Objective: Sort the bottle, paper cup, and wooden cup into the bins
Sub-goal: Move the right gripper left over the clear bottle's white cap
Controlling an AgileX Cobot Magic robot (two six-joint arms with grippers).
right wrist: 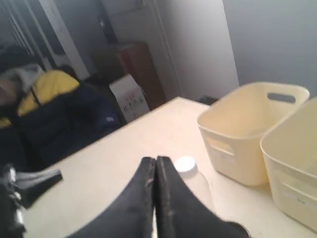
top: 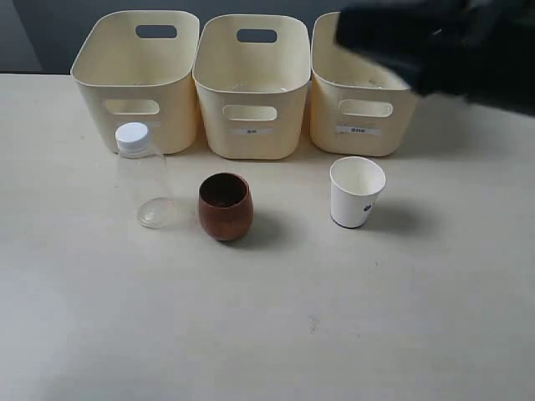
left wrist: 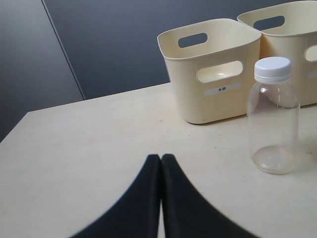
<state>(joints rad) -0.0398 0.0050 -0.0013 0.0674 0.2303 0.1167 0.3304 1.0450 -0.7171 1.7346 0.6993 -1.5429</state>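
The bottle (top: 144,180) stands upright on the bench's (top: 351,334) left side, just before the left bin (top: 134,79), nearest the left hand (left wrist: 161,158) (closed tight, holding nothing). The right hand (right wrist: 155,161) is closed and empty too.

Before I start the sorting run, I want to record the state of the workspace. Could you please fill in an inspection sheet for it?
Surface: pale table, a few small specks.
Job's things: bottle capped and upright; wooden cup and paper cup upright, mouths up; all stand in front of the three bins, none inside one.
Clutter: nothing seen.
Grippers: left pincer shut, empty; right pincer shut, empty; right arm is a dark blur over the right-hand bin.
Cables: nothing seen.
Surroundings: dark wall behind the bins; boxes and a yellow-and-dark bundle beyond the table's edge.
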